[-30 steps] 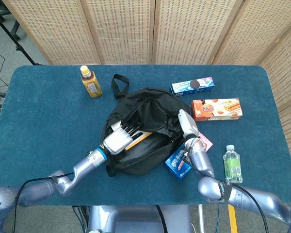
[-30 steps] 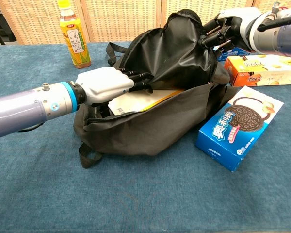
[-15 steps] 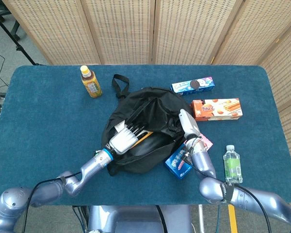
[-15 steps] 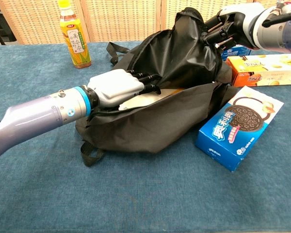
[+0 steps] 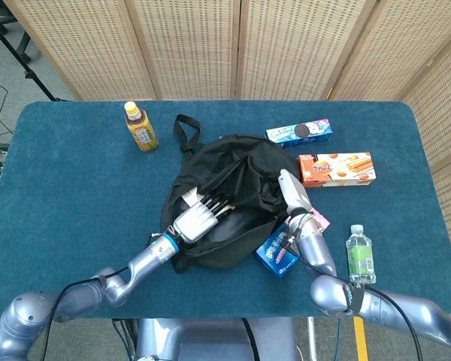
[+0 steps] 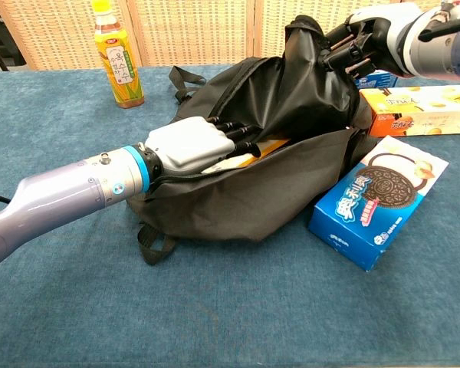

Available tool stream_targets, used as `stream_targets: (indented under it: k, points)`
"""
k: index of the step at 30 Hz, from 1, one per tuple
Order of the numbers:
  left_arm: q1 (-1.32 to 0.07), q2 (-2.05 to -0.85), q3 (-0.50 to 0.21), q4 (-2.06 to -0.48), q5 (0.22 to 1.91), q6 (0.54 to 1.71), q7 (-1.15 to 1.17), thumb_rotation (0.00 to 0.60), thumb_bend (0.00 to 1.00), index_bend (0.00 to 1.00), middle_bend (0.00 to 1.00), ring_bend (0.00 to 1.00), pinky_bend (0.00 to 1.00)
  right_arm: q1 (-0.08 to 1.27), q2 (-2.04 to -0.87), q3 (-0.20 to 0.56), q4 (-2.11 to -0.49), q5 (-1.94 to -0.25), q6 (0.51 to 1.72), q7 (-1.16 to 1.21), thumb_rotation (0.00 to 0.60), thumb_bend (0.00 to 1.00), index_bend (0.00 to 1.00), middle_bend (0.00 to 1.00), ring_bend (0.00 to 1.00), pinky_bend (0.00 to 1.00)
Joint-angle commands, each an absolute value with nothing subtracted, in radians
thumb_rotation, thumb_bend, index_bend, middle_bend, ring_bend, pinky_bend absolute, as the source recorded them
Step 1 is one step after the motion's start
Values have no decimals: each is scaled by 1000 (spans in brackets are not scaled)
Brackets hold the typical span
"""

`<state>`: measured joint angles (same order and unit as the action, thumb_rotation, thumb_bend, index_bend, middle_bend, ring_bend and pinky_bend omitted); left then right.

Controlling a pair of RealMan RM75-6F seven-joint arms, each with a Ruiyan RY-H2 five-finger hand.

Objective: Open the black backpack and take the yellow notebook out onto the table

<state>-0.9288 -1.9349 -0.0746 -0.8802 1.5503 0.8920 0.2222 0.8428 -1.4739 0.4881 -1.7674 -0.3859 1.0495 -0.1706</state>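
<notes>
The black backpack (image 5: pixel 233 180) (image 6: pixel 291 100) lies in the middle of the table with its zip opening gaping. Inside it a strip of the yellow notebook (image 6: pixel 254 150) shows, with a pale page beside it. My left hand (image 5: pixel 197 221) (image 6: pixel 190 142) reaches into the opening, its fingers (image 6: pixel 238 140) stretched over the notebook and their tips visible in front of the flap. I cannot tell whether it grips the notebook. My right hand (image 5: pixel 289 189) (image 6: pixel 366 32) pinches the upper flap at the backpack's right end and holds it up.
A yellow tea bottle (image 5: pixel 140 126) (image 6: pixel 116 55) stands at the back left. A blue Oreo box (image 5: pixel 276 254) (image 6: pixel 379 201) lies against the backpack's right side. An orange biscuit box (image 5: pixel 335 168), another Oreo box (image 5: pixel 298 132) and a water bottle (image 5: pixel 358 254) sit to the right.
My left hand has pushed further right and deeper into the backpack, covering more of the notebook. The opening has narrowed around it. My right hand still holds the flap, slightly higher.
</notes>
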Motion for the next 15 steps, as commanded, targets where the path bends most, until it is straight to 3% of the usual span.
stream_targets:
  k: [1, 6, 8, 10, 15]
  points:
    - [-930, -1939, -72, -873, 1554, 902, 217, 600, 514, 197, 0, 0, 90, 844, -1474, 487, -1767, -385, 1050, -168, 600, 619, 698, 564, 431, 494]
    - [-926, -1949, -66, -851, 1571, 941, 185, 600, 516, 371, 2, 1, 90, 846, -1471, 485, -1767, -385, 1053, -166, 600, 618, 698, 564, 431, 494]
    - [-924, -1953, -61, -839, 1581, 962, 165, 600, 516, 480, 59, 23, 91, 847, -1470, 486, -1766, -384, 1053, -164, 600, 620, 698, 564, 431, 495]
    - [-920, -1962, -56, -817, 1597, 996, 143, 600, 516, 580, 178, 78, 102, 848, -1469, 487, -1762, -383, 1054, -162, 600, 620, 698, 564, 431, 495]
    - [-912, -1980, -40, -765, 1631, 1066, 79, 600, 516, 706, 308, 170, 116, 851, -1467, 489, -1750, -375, 1053, -161, 600, 619, 698, 564, 431, 494]
